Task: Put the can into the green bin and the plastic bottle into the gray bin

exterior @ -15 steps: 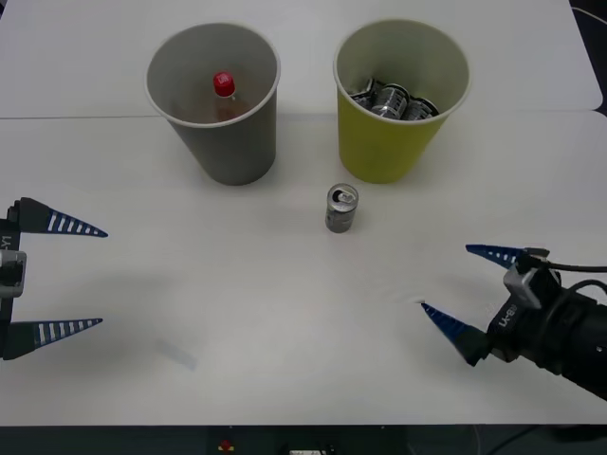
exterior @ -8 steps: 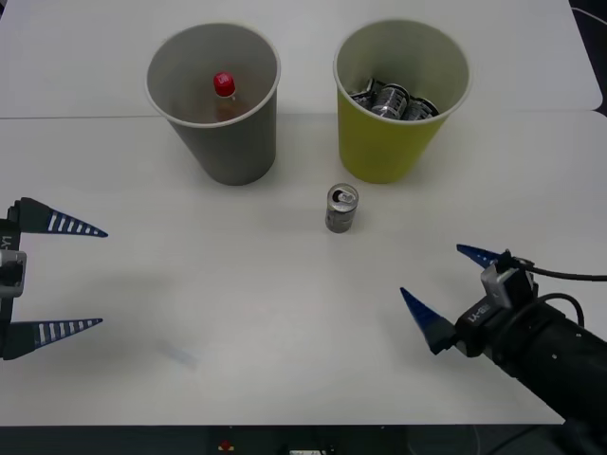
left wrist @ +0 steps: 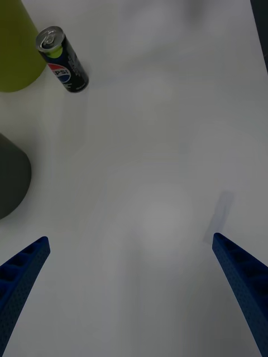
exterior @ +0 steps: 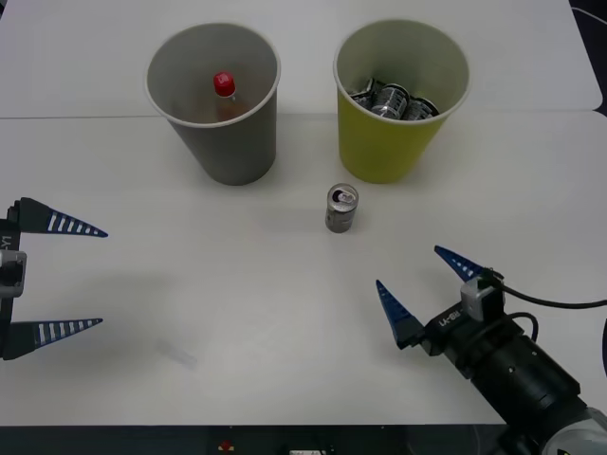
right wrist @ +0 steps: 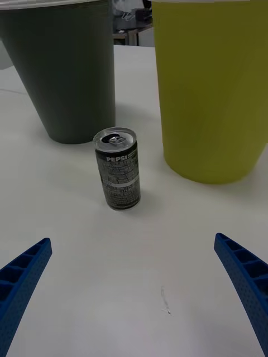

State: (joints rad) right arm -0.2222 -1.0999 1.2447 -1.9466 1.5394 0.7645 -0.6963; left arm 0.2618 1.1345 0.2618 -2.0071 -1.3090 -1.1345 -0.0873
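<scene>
A small silver can (exterior: pixel 341 209) with a dark label (right wrist: pixel 118 169) stands upright on the white table, just in front of the gap between the two bins. The green bin (exterior: pixel 398 142) stands behind it to the right, the gray bin (exterior: pixel 223 142) to the left. Inside the gray bin is the plastic bottle (exterior: pixel 225 93), its red cap showing. My right gripper (exterior: pixel 408 266) is open, low over the table in front of the can and to its right, facing it, with a clear gap between them. My left gripper (exterior: pixel 102 278) hangs open at the far left.
Several other cans (exterior: pixel 394 100) lie inside the green bin. A seam (exterior: pixel 76 118) in the table runs behind the bins. The front edge of the table (exterior: pixel 285 425) is close under my right arm.
My right gripper has swung left and forward, closer to the can, staying open. The left arm, the can and the bins have not moved.
</scene>
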